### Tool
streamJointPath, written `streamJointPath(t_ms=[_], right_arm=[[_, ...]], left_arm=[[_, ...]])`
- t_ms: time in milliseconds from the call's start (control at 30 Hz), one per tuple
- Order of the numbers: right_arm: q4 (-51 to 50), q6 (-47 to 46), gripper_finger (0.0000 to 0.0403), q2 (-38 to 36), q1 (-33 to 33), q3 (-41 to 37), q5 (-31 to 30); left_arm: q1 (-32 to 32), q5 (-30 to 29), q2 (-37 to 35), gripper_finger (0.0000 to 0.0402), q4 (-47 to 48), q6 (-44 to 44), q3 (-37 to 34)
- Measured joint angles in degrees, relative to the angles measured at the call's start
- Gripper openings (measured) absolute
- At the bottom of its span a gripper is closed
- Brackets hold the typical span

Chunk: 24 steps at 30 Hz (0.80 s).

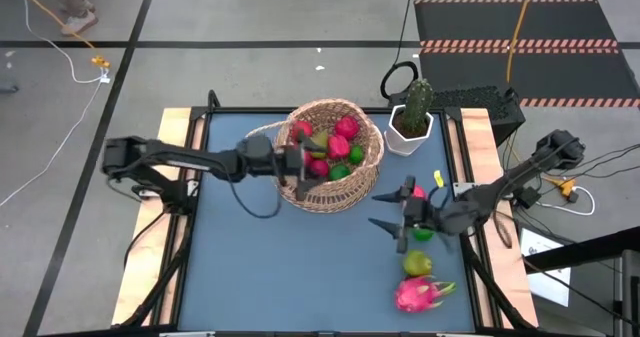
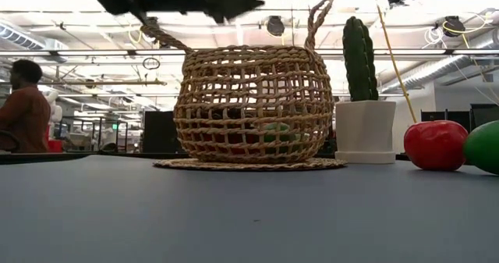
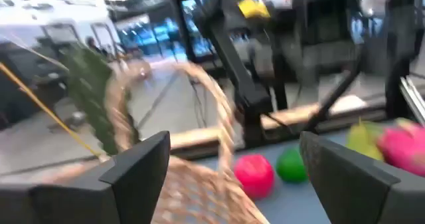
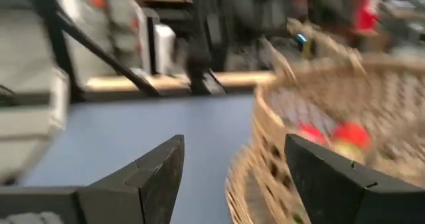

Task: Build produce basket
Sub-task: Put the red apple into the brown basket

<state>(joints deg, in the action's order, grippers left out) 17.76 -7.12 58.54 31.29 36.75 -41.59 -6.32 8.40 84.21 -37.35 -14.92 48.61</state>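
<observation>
Blue tabletop with wooden side rails, in an open workshop with a grey floor.

The round tan woven wicker basket (image 1: 330, 157) stands at the table's far middle, holding red, pink and green toy fruits (image 1: 330, 147). The left gripper (image 1: 300, 167) hangs over its left rim, fingers spread, holding nothing. The right gripper (image 1: 393, 222) hovers open beside a red apple (image 1: 418, 191), a green lime (image 1: 423, 234), a yellow-green pear (image 1: 417, 265) and a pink dragon fruit (image 1: 420, 294). A green cactus in a white pot (image 1: 412, 117) stands just right of the basket. A person (image 2: 23, 107) shows in the room behind.
</observation>
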Motion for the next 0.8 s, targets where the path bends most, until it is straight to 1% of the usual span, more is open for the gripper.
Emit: streamJointPath(t_ms=[67,133,200,300,467,567,733,800], right_arm=[[5.45,3.39,0.0254,-1.42,-0.48,0.00,3.98],[10.02,6.21,0.0254,-2.39,-0.43,0.00,7.72],[12.03,8.00,0.0254,-3.19,-0.02,0.00,10.25],[11.49,9.33,0.0254,-4.04,0.82,0.00,9.89],[8.58,10.48,0.0254,-4.13,1.05,0.00,6.74],[7.92,12.15,0.0254,-4.16,1.05,0.00,5.34],[7.23,14.80,0.0254,-4.76,1.05,0.00,5.39],[7.17,16.06,0.0253,-5.19,1.05,0.00,5.39]], left_arm=[[0.98,0.19,4.57,0.0337,-2.89,-0.42,0.70],[1.69,0.36,9.37,0.0337,-3.83,-0.44,4.11],[2.33,0.42,14.22,0.0337,-2.93,-0.41,8.86],[3.49,0.52,21.18,0.0337,0.75,-1.57,16.93],[5.26,1.27,32.31,0.0337,7.68,-4.51,31.39],[5.88,1.23,38.35,0.0338,11.37,-7.05,38.56],[6.64,1.19,46.22,0.0338,12.25,-10.01,47.13],[6.78,-0.04,47.81,0.0338,13.18,-10.79,48.90]])
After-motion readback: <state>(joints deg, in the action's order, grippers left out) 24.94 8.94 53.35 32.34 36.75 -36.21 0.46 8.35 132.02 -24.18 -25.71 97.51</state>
